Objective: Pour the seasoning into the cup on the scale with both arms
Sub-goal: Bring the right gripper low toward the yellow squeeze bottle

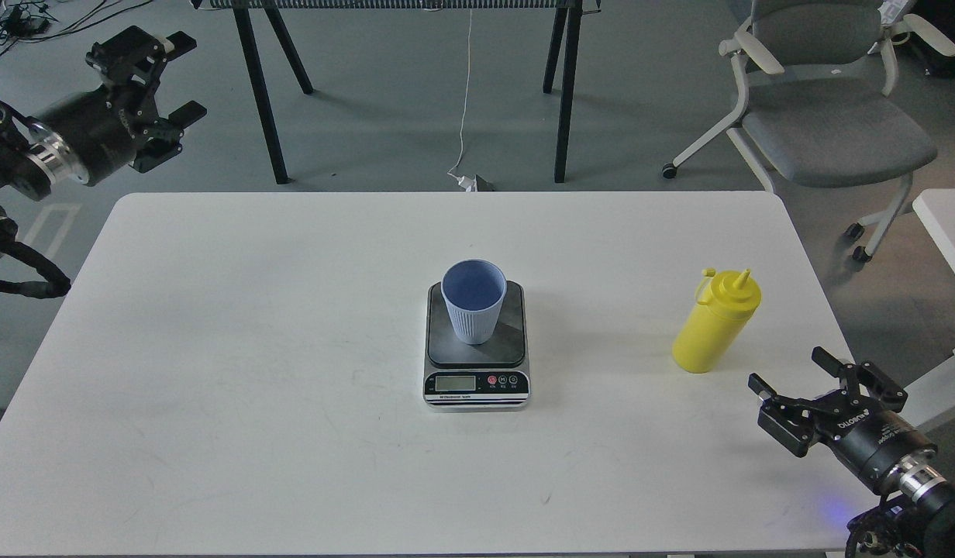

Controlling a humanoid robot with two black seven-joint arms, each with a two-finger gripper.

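The light blue ribbed cup [474, 301] stands upright on the dark platform of the scale [477, 370] in the middle of the white table [253, 372]. The yellow seasoning bottle [715, 321] stands upright at the table's right, cap hanging at its side. My right gripper [791, 372] is open and empty over the table's right front corner, a little below and right of the bottle, not touching it. My left gripper [181, 74] is open and empty, raised beyond the table's back left corner, far from the cup.
A grey office chair [826, 101] stands behind the table at the right. Black legs of another table [268, 93] and a hanging white cable [466, 101] are behind the table's back edge. A second white tabletop edge [946, 225] is at the far right.
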